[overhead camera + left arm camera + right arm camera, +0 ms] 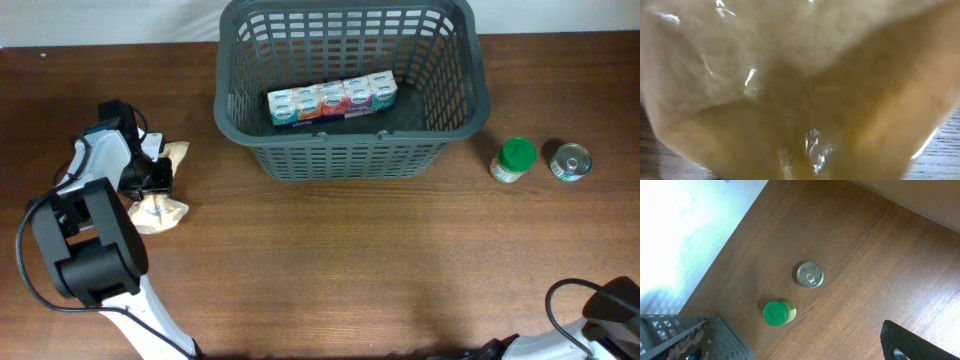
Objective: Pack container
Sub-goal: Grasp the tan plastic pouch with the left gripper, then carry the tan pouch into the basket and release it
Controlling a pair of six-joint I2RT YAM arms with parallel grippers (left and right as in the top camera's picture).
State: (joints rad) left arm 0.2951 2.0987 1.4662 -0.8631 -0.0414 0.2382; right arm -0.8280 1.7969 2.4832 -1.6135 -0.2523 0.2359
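Observation:
The container [452,100] is a large dark grey slotted basket at the back middle of the table; one corner shows in the right wrist view [722,339]. A row of small colourful cartons [332,103] lies inside it. My left gripper [153,180] is down on a tan item in a clear plastic bag [162,211] at the far left. That bag [800,90] fills the left wrist view and hides the fingers. My right gripper [912,345] shows as two dark fingers at the frame's bottom left and bottom right, away from any object.
A green-lidded jar [514,160] [777,312] and a silver tin can [571,162] [810,274] stand right of the basket. The right arm's base and cable [605,305] sit at the front right corner.

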